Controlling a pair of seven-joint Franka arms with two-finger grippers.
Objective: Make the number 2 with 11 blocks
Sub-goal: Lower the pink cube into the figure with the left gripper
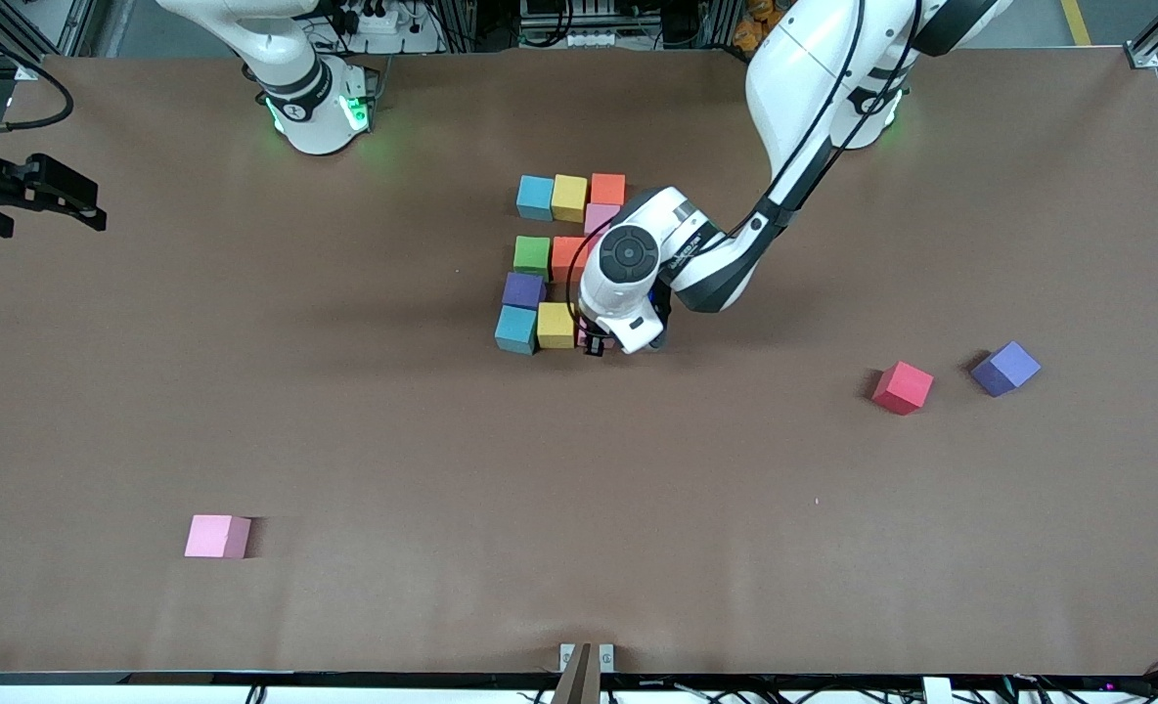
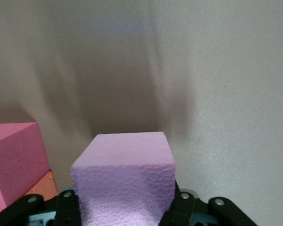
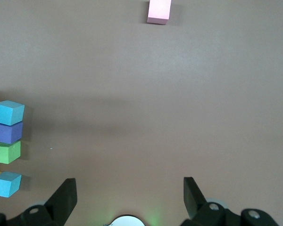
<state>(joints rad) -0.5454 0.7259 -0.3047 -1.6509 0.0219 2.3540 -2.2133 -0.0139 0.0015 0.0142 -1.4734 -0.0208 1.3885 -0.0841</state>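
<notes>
- Left gripper (image 1: pixel 606 343): jaws clamped on 1 lilac-pink matte foam cube (image 2: pixel 124 181), low over the brown worktop (image 1: pixel 344 440) beside the yellow foam cube (image 1: pixel 556 326) ending the block figure's nearest row.
- Right gripper (image 3: pixel 128 197): waiting, jaws wide, empty.
- Risk: a skewed release could nudge neighbouring cubes, distorting the 2.

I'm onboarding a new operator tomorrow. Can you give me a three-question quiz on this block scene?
1. True or false: the left gripper is shut on a pink block.
2. Which loose block lies nearest the front camera: A the red block, B the purple block, C the pink block?
3. Fill in: the right gripper is ____ and holds nothing.

Key: 1 true; 2 C; 3 open.
</notes>
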